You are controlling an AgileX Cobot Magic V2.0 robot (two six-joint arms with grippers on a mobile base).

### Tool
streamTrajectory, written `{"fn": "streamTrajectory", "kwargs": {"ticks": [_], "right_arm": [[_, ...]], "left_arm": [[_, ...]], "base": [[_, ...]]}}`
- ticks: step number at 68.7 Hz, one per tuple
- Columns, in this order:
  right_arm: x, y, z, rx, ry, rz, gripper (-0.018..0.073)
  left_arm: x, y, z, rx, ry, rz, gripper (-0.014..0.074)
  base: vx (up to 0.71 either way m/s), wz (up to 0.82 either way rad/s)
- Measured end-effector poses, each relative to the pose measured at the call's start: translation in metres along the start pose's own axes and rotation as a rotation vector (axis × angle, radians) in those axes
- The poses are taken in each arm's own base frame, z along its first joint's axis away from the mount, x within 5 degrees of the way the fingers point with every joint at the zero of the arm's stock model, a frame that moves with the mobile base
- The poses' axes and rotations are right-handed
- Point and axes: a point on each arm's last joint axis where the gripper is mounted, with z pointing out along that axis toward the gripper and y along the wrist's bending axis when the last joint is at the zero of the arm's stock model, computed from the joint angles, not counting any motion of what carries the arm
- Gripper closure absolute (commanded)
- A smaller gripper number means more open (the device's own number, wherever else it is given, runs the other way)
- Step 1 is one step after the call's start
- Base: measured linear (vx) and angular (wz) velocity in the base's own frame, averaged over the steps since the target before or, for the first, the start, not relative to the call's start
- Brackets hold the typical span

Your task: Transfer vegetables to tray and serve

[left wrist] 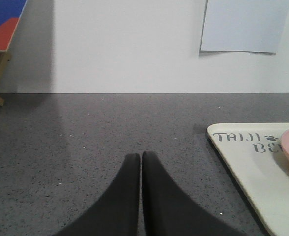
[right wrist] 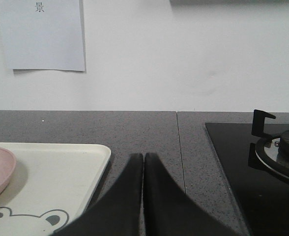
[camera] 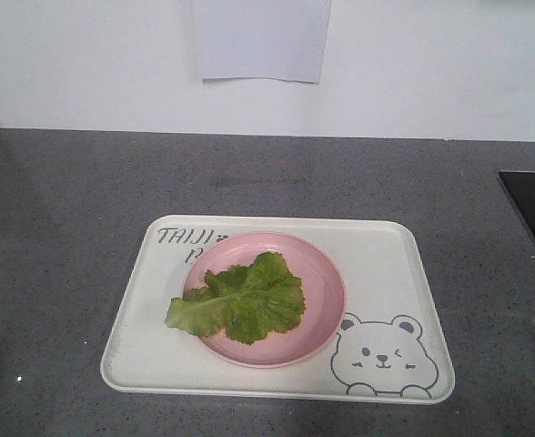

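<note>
Above the grey counter (camera: 67, 273) below a white wall (camera: 413, 64), both end effectors (left wrist: 140, 160) (right wrist: 143, 160) hover with their fingers pressed together.

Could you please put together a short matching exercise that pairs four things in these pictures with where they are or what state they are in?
Things:
1. lettuce leaf
2. pink plate
3. tray
4. left gripper

Places or states:
A. lying directly on the grey counter
B. shut, holding nothing, above the counter beside the tray
C. lying on the pink plate, one end hanging over its rim
D. sitting on the tray, partly covering its lettering

Pairs: 1-C, 2-D, 3-A, 4-B
</note>
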Motion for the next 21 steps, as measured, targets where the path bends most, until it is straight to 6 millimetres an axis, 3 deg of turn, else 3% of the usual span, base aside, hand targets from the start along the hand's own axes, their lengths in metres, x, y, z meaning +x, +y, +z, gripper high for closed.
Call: {"fn": "streamTrajectory", "kwargs": {"ticks": [21], "right_arm": [[-0.0001, 0.0000, 0.0000, 0.000, -0.001, 0.000, 0.0565]], "left_arm": [[0.0000, 0.0000, 0.0000, 0.000, 0.000, 0.000, 0.0602]], "base": [[0.00, 0.00]]}}
